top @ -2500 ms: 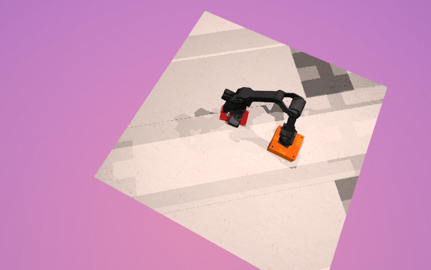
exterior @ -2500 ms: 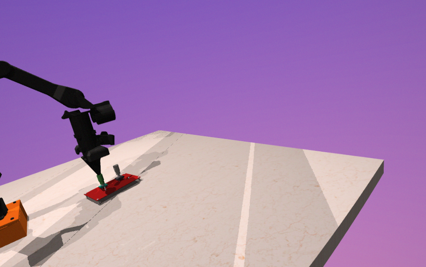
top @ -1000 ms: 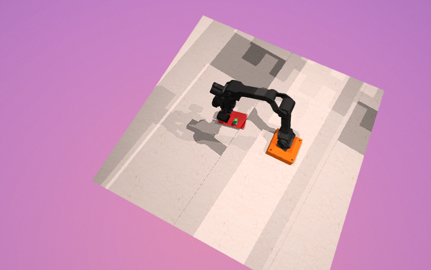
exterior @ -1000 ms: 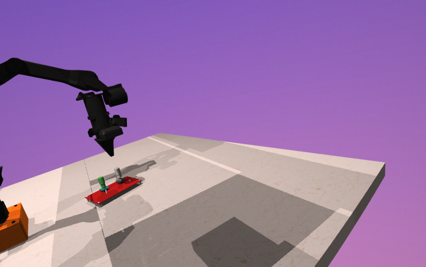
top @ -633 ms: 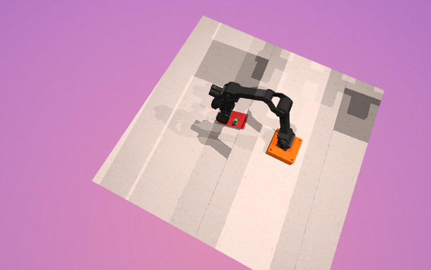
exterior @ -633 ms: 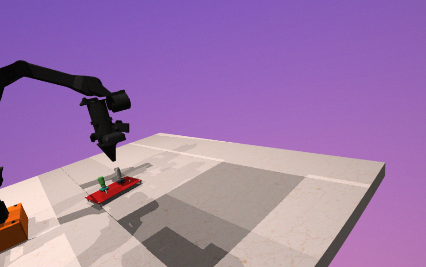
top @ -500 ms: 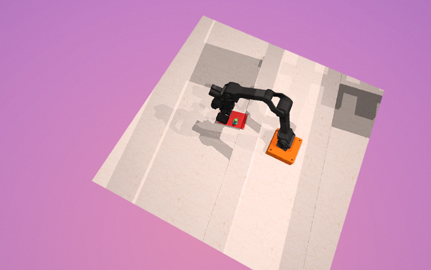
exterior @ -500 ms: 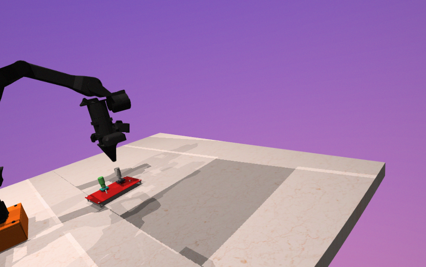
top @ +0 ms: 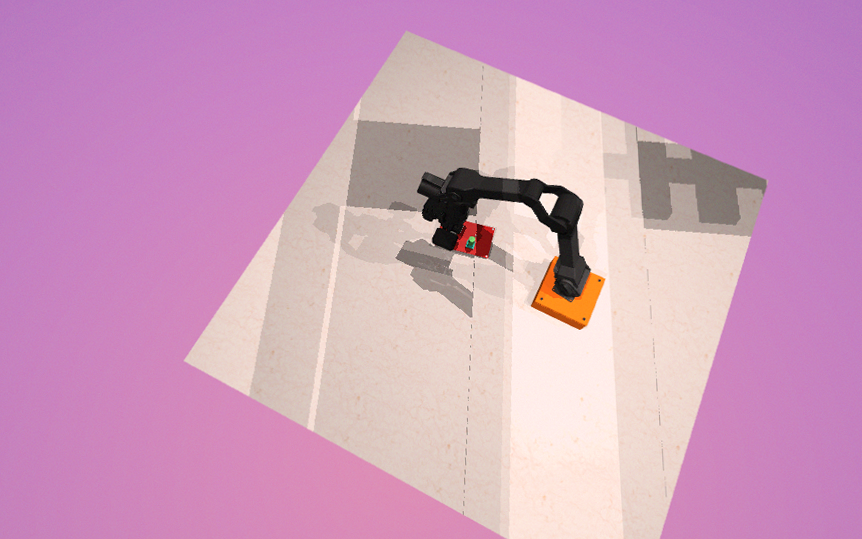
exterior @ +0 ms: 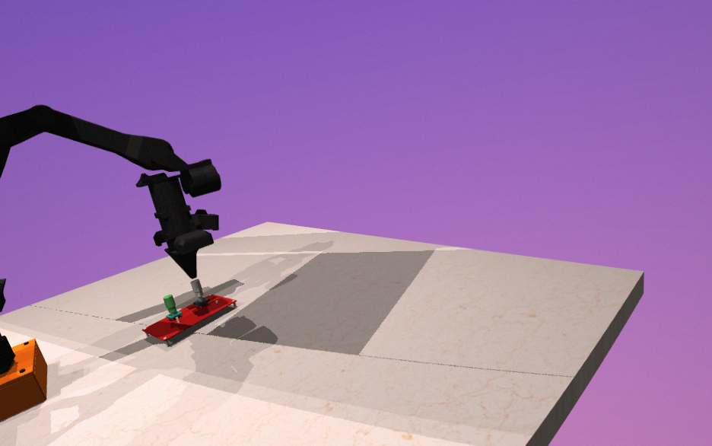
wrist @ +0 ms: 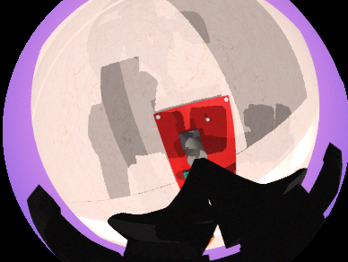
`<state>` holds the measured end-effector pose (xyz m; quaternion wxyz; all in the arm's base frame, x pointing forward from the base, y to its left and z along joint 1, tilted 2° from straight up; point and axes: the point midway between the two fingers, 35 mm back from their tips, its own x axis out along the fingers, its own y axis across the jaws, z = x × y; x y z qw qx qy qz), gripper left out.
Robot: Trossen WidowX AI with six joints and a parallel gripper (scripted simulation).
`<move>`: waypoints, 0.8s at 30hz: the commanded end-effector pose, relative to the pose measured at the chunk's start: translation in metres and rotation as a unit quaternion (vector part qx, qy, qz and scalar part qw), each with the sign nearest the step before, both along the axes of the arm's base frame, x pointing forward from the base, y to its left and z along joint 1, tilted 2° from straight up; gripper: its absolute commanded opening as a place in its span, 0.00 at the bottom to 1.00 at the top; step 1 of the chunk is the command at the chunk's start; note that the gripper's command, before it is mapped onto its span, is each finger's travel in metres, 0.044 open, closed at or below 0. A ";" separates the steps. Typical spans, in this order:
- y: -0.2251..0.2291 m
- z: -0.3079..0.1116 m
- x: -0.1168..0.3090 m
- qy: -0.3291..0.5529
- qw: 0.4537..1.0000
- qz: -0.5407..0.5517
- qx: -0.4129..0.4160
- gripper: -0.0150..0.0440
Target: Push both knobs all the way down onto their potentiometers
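The red circuit board (top: 489, 240) (exterior: 160, 330) (wrist: 230, 135) stands on short legs. My gripper (exterior: 193, 276) (wrist: 199, 162) is shut and empty, pointing down. Its tips are at the top of the grey knob (exterior: 196, 286) (wrist: 193, 144); whether they touch it I cannot tell. This knob stands on the dark grey potentiometer (exterior: 201, 301) (wrist: 189, 134). The green knob (top: 471, 239) (exterior: 168, 303) stands over the teal potentiometer (exterior: 173, 315) (wrist: 186, 175); the fingers hide it in the wrist view. Any gap under either knob is too small to tell.
The orange arm base (top: 550, 308) (exterior: 32, 367) stands on the table (top: 410, 364) (exterior: 472, 315) on the green knob's side of the board. A small pale pin (wrist: 207, 119) stands on the board near the grey knob. Shadows cross the board and table.
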<state>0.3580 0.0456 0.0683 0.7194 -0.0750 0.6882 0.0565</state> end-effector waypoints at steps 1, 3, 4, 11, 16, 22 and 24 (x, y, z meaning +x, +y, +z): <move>0.000 -0.002 0.000 0.002 1.000 0.002 0.001 0.25; 0.000 -0.002 0.000 0.002 1.000 0.002 0.001 0.25; 0.000 -0.001 0.000 0.002 1.000 0.002 0.001 0.25; 0.000 -0.003 0.000 0.002 1.000 0.002 0.001 0.25; 0.000 -0.004 0.000 0.002 1.000 0.002 0.001 0.25; 0.000 -0.006 0.000 0.002 1.000 0.002 0.001 0.25; 0.000 -0.006 0.000 0.002 1.000 0.002 0.001 0.25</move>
